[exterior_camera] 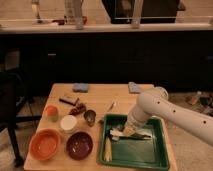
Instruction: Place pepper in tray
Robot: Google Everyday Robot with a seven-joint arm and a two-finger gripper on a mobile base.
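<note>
The green tray point(156, 150) lies at the front right of the wooden table. My gripper point(121, 132) is above the tray near its back left part, on the end of the white arm point(165, 107) that reaches in from the right. A thin dark shape, apparently the pepper point(141, 136), shows just right of the gripper. I cannot tell whether the gripper still touches it. A pale yellow corn-like item point(107, 150) lies along the tray's left wall.
An orange bowl point(45, 144), a dark red bowl point(79, 145), a white cup point(68, 122), an orange cup point(51, 111) and a metal cup point(90, 116) stand left of the tray. A reddish-brown clump point(77, 108) and two blue pads point(81, 87) point(135, 87) lie further back.
</note>
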